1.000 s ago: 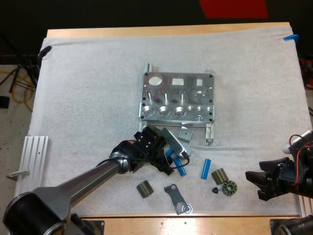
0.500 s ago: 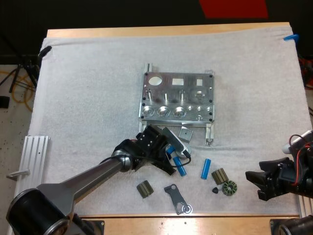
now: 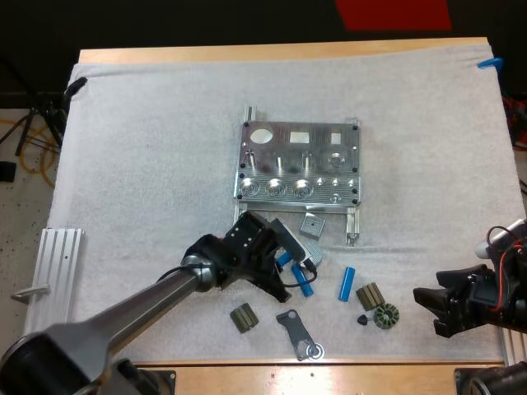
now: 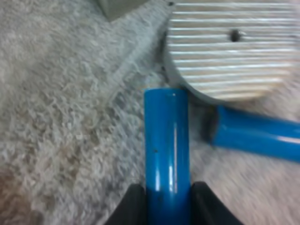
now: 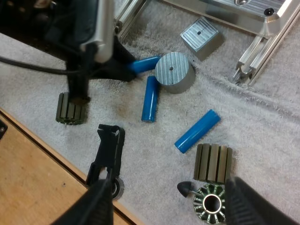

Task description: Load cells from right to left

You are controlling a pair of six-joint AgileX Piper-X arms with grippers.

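The metal fixture (image 3: 298,163) lies mid-mat. Below it, my left gripper (image 3: 280,265) is shut on a blue cylinder (image 4: 167,145), with its black fingers (image 4: 133,208) pressing on both sides of one end. The cylinder's other end points at a round ribbed metal disc (image 4: 225,51). A second blue cylinder (image 4: 255,136) lies right beside it on the mat, and a third blue cylinder (image 3: 347,283) lies farther right. My right gripper (image 3: 424,309) is open high above the mat's right, apart from all parts. The right wrist view takes in my left gripper (image 5: 123,65) with its cylinder (image 5: 145,63).
A square metal block (image 3: 311,224) sits under the fixture. Two dark ribbed parts (image 3: 242,317) (image 3: 370,295), a rotor (image 3: 385,315), a small cone (image 3: 362,319) and a dark bracket (image 3: 295,332) lie near the front edge. An aluminium rail (image 3: 59,263) lies at the left.
My left arm has shifted slightly, its gripper staying at the same blue cylinder. The right arm has not moved.
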